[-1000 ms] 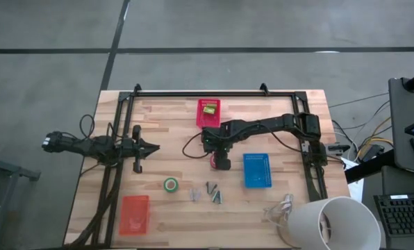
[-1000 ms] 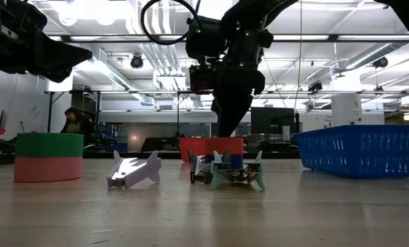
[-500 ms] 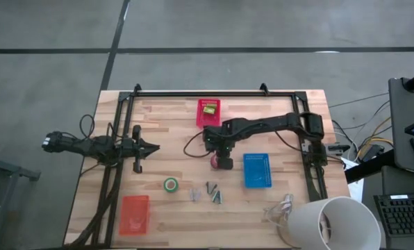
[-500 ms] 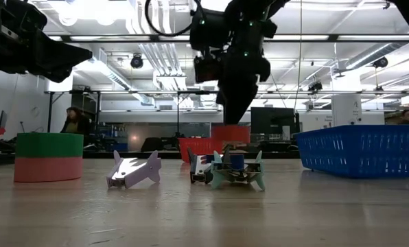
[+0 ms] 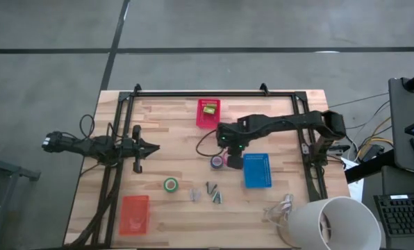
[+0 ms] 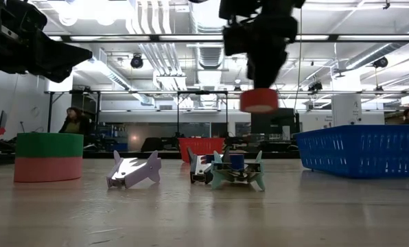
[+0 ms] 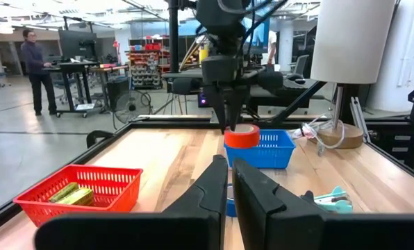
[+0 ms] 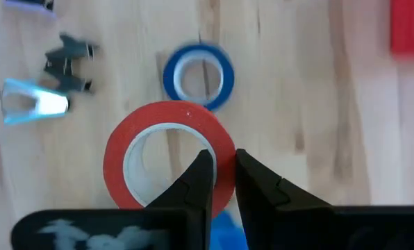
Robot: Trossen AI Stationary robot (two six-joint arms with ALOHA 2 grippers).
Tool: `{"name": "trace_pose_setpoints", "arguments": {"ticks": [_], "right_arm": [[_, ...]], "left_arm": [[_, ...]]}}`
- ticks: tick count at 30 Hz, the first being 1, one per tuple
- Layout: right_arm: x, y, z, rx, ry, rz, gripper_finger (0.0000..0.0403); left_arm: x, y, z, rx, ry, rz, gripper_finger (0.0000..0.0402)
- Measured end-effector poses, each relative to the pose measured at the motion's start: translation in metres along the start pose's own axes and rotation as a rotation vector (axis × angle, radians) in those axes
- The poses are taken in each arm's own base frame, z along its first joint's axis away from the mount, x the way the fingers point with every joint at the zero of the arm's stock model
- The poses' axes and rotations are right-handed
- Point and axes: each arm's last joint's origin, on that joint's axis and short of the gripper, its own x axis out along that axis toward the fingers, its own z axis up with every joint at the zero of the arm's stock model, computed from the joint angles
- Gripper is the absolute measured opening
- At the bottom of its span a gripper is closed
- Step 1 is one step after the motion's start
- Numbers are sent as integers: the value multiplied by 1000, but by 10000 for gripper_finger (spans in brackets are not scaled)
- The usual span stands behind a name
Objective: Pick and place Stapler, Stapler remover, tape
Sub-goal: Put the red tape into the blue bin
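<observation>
Four tape rolls show: the right gripper [image 8: 219,182] pinches the red tape [image 8: 169,153] aloft; blue roll [image 8: 198,75] beneath, green roll [image 5: 170,185] on a pink one near three staple removers [image 5: 208,192]. Left gripper [image 7: 230,182] nearly closed, empty.

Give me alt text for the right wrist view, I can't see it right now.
The right pincer grips the rim of a red tape roll held above the wooden table. Below it on the table lies a blue tape roll, with small staple removers off to one side.
</observation>
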Motion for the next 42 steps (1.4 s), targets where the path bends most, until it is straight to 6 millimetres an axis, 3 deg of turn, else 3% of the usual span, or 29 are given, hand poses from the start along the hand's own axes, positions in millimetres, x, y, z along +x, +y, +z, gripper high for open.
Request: {"name": "trace_pose_setpoints", "arguments": {"ticks": [11,21,28,42], "right_arm": [[-14,-4,-67,230,-9,-80,43],[-5,-5,-116,271,-24,-70,44],[11,-8,-129,271,11,-84,45],[29,-6,-126,237,9,-66,45]], "left_arm": [[0,0,0,0,0,0,26],[0,0,0,0,0,0,26],[0,0,0,0,-1,1,26],[0,0,0,0,-1,1,26]]}}
